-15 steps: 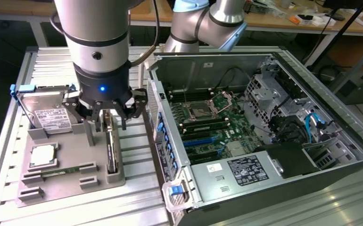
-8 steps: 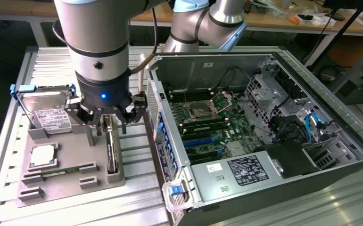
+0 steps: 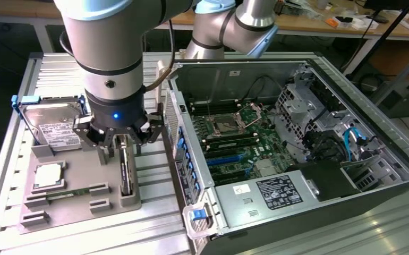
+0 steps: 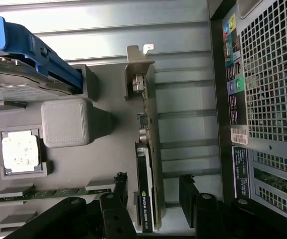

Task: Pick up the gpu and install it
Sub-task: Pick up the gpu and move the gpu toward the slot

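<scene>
Exterior view: gripper point(image 3: 121, 149) open, low over grey tray point(image 3: 66, 208) on bench point(image 3: 155, 234), lower left of frame. gpu point(image 3: 125, 172) upright on edge in tray slot, directly beneath gripper. Open computer case point(image 3: 226, 79) fills frame right.
Wrist view: gpu between spread fingers point(image 4: 117, 199), gap each side.

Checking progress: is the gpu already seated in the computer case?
No, the gpu stands on edge in the gray holder tray beside the case, under the tool.
</scene>
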